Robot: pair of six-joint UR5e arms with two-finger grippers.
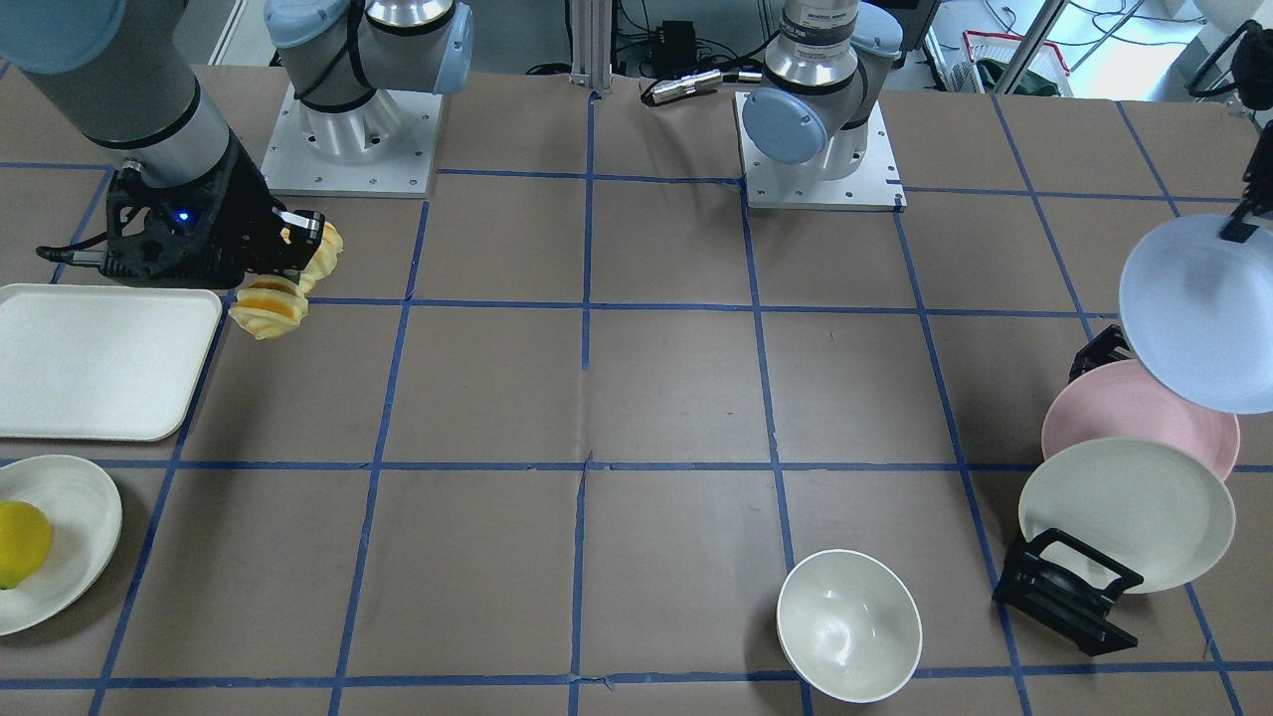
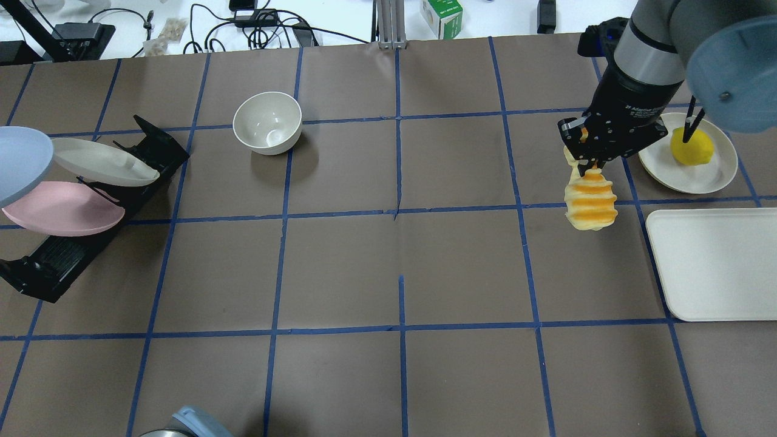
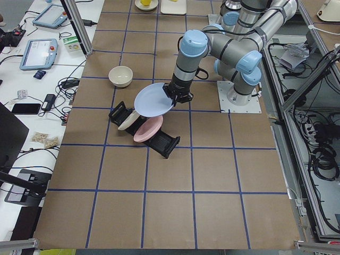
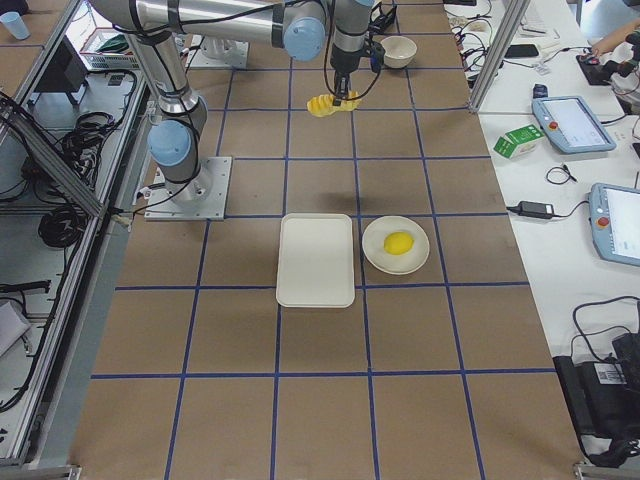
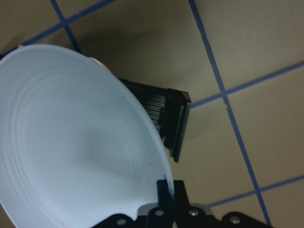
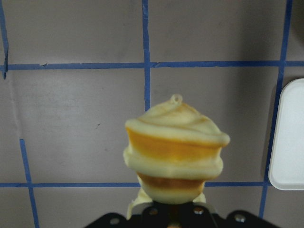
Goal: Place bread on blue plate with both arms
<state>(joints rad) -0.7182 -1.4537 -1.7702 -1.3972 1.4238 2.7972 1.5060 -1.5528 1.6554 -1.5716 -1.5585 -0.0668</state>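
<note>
My right gripper (image 2: 586, 153) is shut around the middle of the bread (image 2: 590, 203), a ridged orange-and-cream loaf that hangs down from it above the table, next to the white tray. The bread also shows in the front view (image 1: 271, 306) and fills the right wrist view (image 6: 173, 152). My left gripper (image 1: 1239, 231) is shut on the rim of the blue plate (image 1: 1198, 318) and holds it tilted in the air above the plate rack. The plate fills the left wrist view (image 5: 71, 147) and shows at the overhead view's left edge (image 2: 18, 161).
A black rack (image 2: 54, 261) holds a pink plate (image 2: 61, 209) and a cream plate (image 2: 103, 162). A white bowl (image 2: 267, 122) stands further out. A white tray (image 2: 719, 264) and a cream plate (image 2: 716, 173) with a yellow lemon (image 2: 691, 147) lie on the right arm's side.
</note>
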